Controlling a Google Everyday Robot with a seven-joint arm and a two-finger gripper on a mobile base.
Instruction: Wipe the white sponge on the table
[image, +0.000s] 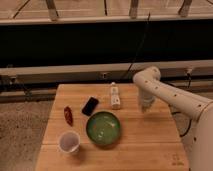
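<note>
Dim lab, railings behind | tabletop (150, 135) | green bowl (103, 128) at centre | gripper (146, 105) lowered at right rear, finger state unclear | sponge hidden, probably beneath gripper | white bottle (115, 96) just left, lengthwise front-to-back

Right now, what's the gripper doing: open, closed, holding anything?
Gripper: low over the table's right side, right of the white bottle; whether it holds the sponge cannot be told.

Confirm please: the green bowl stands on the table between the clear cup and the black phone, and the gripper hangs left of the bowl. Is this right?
Not quite. The camera view shows the gripper right of the green bowl, not left. The rest holds: the bowl stands on the table between the clear cup and the black phone.
</note>
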